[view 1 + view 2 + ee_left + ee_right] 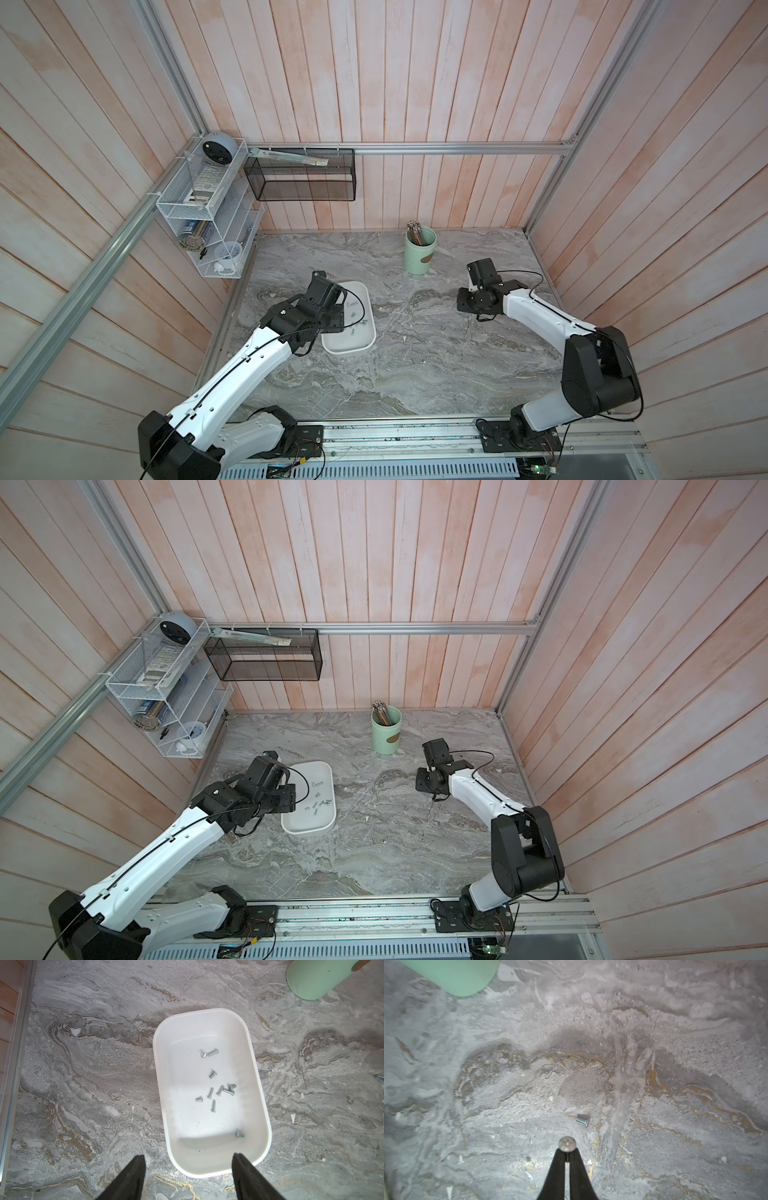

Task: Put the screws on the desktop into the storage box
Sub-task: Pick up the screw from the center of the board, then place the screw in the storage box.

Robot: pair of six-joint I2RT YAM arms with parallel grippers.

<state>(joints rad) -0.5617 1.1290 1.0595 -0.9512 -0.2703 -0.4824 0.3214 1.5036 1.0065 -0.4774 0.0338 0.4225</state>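
The task looks close to done. Ten small silvery metal screws (219, 1090) lie loose on the floor of the shallow white plastic storage box (161, 1076) with rounded corners, most in a loose cluster near its middle, one alone at the end nearest the left pincer (188, 1156).

The box stands on the grey-and-white marble-patterned counter (93, 1074). The left pincer hangs above that near end with its fingers spread wide and nothing between them.

Well apart from the box, across the counter, the right pincer (566, 1152) is closed tight on the shank of a round-headed screw (566, 1144), whose head stands out past the fingertips. Whether it is lifted clear of the counter cannot be told. Just beyond it, one short silvery screw (582, 1120) lies on its side on the bare counter.

So, by my reckoning, two remain: the gripped one to carry over, and the loose one to fetch.

The pale green cylindrical cup (419, 254) near the back holds only long brown sticks (415, 230). The black mesh basket (299, 183) on the wall holds no screws that can be made out.
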